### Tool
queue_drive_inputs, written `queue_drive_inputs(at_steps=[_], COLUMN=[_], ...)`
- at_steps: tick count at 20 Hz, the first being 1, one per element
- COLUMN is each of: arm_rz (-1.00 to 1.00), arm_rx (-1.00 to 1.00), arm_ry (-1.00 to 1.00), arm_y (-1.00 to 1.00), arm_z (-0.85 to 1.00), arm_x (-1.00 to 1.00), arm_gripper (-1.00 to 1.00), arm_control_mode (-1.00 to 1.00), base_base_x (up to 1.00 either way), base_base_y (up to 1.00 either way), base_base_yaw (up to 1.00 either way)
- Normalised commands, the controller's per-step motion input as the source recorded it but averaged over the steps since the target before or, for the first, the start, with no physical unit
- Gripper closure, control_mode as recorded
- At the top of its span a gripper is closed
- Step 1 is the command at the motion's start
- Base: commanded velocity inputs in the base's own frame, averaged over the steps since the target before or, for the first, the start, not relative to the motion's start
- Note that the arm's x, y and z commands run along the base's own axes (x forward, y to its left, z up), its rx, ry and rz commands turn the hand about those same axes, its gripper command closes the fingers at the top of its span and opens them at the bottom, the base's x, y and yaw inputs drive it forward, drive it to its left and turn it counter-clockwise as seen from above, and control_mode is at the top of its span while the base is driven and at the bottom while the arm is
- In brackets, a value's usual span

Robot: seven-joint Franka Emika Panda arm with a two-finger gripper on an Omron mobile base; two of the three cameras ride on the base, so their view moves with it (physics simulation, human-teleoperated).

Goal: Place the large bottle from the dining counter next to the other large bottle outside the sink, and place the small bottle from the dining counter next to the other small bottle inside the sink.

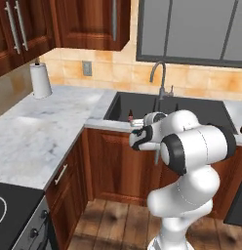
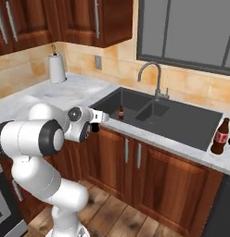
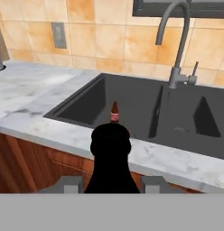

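While the arm reaches toward the sink (image 1: 218,114) in the left base view, the gripper (image 1: 134,140) sits in front of the counter edge, its jaws hard to make out here. A small bottle top (image 1: 131,117) shows inside the left basin. A paper towel roll (image 1: 41,80) stands on the worktop at left.

Right base view: gripper (image 2: 95,124) is just short of the sink's near-left corner with a dark object between the fingers. A small bottle (image 2: 120,112) stands inside the basin. The large bottle (image 2: 220,136), brown with red label, stands on the worktop right of the sink.

Hand view: the jaws are clamped on the small black bottle (image 3: 111,158), upright, cap pointing up. Beyond it, the other small bottle (image 3: 114,112) stands in the left basin, the tap (image 3: 177,40) behind.
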Motion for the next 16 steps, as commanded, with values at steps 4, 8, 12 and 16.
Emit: queue_drive_inputs(at_steps=[4, 8, 12, 16], arm_rz=[0.0, 0.0, 0.0, 0.0], arm_rx=[0.0, 0.0, 0.0, 0.0], arm_ry=[0.0, 0.0, 0.0, 0.0], arm_y=[0.0, 0.0, 0.0, 0.0], arm_z=[0.0, 0.0, 0.0, 0.0], arm_x=[0.0, 0.0, 0.0, 0.0], arm_gripper=[1.0, 1.0, 1.0, 1.0], arm_control_mode=[1.0, 1.0, 1.0, 1.0], base_base_x=[0.55, 0.6, 0.61, 0.51], base_base_y=[0.0, 0.0, 0.0, 0.04], base_base_yaw=[-0.19, -0.18, -0.16, -0.13])
